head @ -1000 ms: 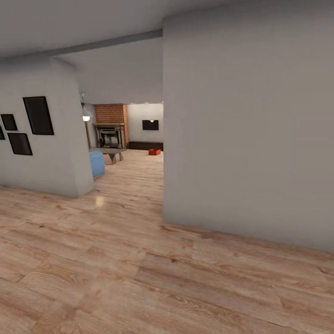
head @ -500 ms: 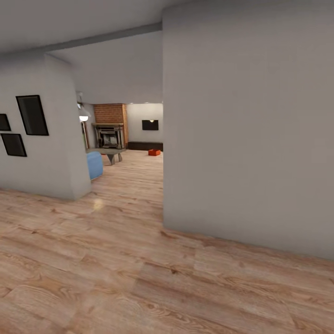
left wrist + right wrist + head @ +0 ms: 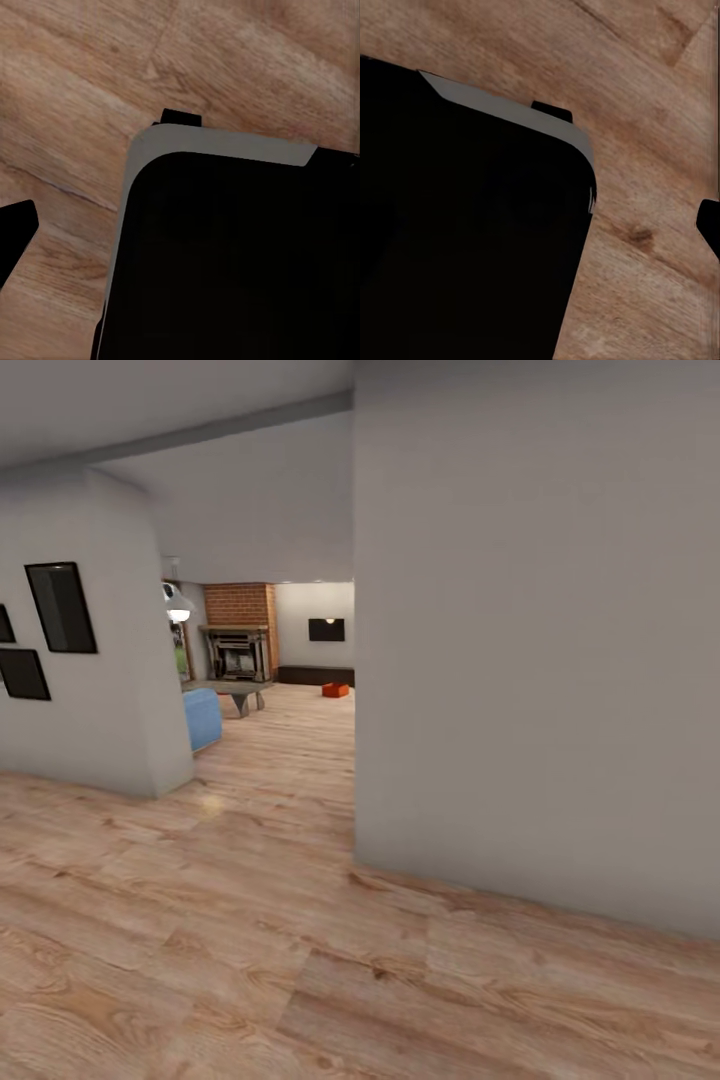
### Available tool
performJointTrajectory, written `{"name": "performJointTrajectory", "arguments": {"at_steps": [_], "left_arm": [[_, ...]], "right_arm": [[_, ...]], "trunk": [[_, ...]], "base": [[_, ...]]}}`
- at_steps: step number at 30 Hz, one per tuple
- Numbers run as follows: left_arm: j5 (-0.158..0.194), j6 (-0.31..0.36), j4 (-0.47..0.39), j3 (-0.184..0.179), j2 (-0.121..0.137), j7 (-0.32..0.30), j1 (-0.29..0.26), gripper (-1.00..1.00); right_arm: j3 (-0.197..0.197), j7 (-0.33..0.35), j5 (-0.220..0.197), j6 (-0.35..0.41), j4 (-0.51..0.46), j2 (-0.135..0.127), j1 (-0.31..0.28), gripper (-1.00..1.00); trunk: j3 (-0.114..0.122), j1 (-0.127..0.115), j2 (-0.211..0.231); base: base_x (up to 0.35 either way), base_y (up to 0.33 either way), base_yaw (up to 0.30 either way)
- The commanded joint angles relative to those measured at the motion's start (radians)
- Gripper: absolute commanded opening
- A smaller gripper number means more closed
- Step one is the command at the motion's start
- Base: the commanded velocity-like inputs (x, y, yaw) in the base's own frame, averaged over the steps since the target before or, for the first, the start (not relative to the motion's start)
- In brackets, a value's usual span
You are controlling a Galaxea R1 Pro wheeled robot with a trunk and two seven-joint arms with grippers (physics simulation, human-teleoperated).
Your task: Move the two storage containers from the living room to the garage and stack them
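Observation:
Far down the passage, one orange-red storage container (image 3: pixel 335 690) sits on the light wood floor of the living room (image 3: pixel 285 720), in front of a low dark bench (image 3: pixel 312 675). It is small and distant in the head view. In the left wrist view a single dark fingertip (image 3: pixel 15 234) shows over wood planks, beside my black base (image 3: pixel 240 255). The right wrist view shows another dark fingertip (image 3: pixel 709 223) next to the same base (image 3: pixel 472 232). Nothing is seen between the fingers.
A large grey wall (image 3: pixel 540 660) closes the right side, its corner near the middle. A left wall (image 3: pixel 120 660) carries black frames (image 3: pixel 62 608). Between them an opening leads past a blue sofa (image 3: pixel 202 718), a low table (image 3: pixel 235 688), a brick fireplace (image 3: pixel 238 645) and a TV (image 3: pixel 326 629).
The whole head view has shifted: the camera has advanced a little, the left wall slid leftward and the right wall looms larger. The container has stayed in place.

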Motion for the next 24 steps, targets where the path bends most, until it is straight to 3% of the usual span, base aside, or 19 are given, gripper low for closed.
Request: {"name": "performJointTrajectory", "arguments": {"at_steps": [1,24], "left_arm": [[0.005,-0.002,0.000,0.001,0.000,0.000,0.000,1.00],[0.005,-0.002,0.000,0.001,0.000,0.000,0.000,1.00]], "right_arm": [[0.008,-0.001,-0.009,-0.006,0.003,0.000,-0.001,1.00],[0.008,-0.002,-0.010,-0.008,0.003,0.001,-0.001,1.00]], "trunk": [[-0.001,0.001,-0.001],[-0.001,0.001,-0.001]], "base": [[0.321,0.000,0.203],[0.322,0.000,0.264]]}}
